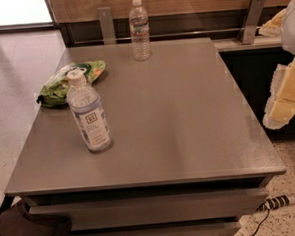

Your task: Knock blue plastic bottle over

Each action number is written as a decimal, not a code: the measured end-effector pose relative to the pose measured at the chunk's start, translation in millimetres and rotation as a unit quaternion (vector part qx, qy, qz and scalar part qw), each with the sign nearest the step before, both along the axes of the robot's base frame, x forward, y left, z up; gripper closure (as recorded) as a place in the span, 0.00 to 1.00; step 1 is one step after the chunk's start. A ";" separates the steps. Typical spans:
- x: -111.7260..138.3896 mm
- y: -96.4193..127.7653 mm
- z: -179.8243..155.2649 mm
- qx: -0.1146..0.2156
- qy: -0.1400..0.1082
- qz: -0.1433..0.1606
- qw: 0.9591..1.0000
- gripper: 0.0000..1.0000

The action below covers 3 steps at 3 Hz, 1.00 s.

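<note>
expect the wide blue-tinted clear plastic bottle [90, 121] with white cap, upright near the front-left corner of the grey desk [189, 137], to be light, stiff and slick, so push high near the cap; the white-and-yellow gripper [286, 94] hangs beyond the right edge, and it is open and empty.

a grey table [188, 127] with a smooth flat top carries three things. the blue plastic bottle [89, 116] stands upright near the front left corner, white cap on. behind it, at the left edge, lies a crumpled green bag [60, 87]. a slimmer clear bottle [140, 33] stands upright at the back edge, well apart from both. the gripper [285, 99] hangs beyond the table's right side, not over the top.
</note>
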<state>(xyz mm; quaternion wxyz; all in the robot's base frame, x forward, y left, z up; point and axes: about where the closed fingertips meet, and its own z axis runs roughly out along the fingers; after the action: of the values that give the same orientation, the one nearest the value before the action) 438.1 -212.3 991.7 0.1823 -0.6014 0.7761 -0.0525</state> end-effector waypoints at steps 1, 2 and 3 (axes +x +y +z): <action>0.4 0.8 1.2 0.002 -0.002 0.001 1.000 0.00; 6.3 9.2 1.1 0.038 -0.008 0.008 0.999 0.00; 20.3 27.3 -19.3 0.127 -0.016 0.026 0.991 0.00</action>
<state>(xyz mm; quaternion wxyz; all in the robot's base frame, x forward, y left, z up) 458.4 -184.9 972.3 0.2707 -0.5925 0.7575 0.0421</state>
